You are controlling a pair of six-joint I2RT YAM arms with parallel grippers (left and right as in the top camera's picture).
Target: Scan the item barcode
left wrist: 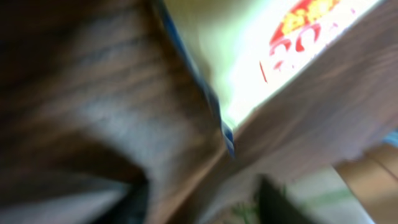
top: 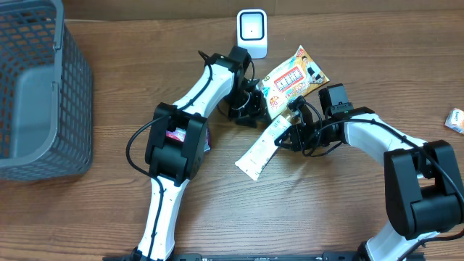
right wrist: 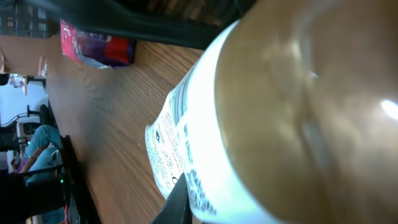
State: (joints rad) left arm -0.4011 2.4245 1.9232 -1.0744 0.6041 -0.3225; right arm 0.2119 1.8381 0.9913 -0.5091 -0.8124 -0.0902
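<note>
I found the right gripper (top: 292, 125) clenched on one end of the long white tube (top: 261, 151), the rest trailing away from its jaws. The left gripper (top: 254, 101) sat against the yellow snack packet (top: 296, 75); whether it gripped, I could not tell (wrist view blurred). Risk noted: the tube could turn, hiding its barcode from the scanner (top: 251, 32) beyond both jaws.

Three packets (top: 293, 75) (top: 261, 151) (top: 207, 138) (top: 455, 119), one tube, one basket (top: 72, 109), one scanner (top: 251, 30), two arms (top: 174, 148) (top: 420, 185).

wooden table (top: 290, 217), grey basket (top: 75, 87), white scanner (top: 251, 32), small packet (top: 455, 119)
</note>
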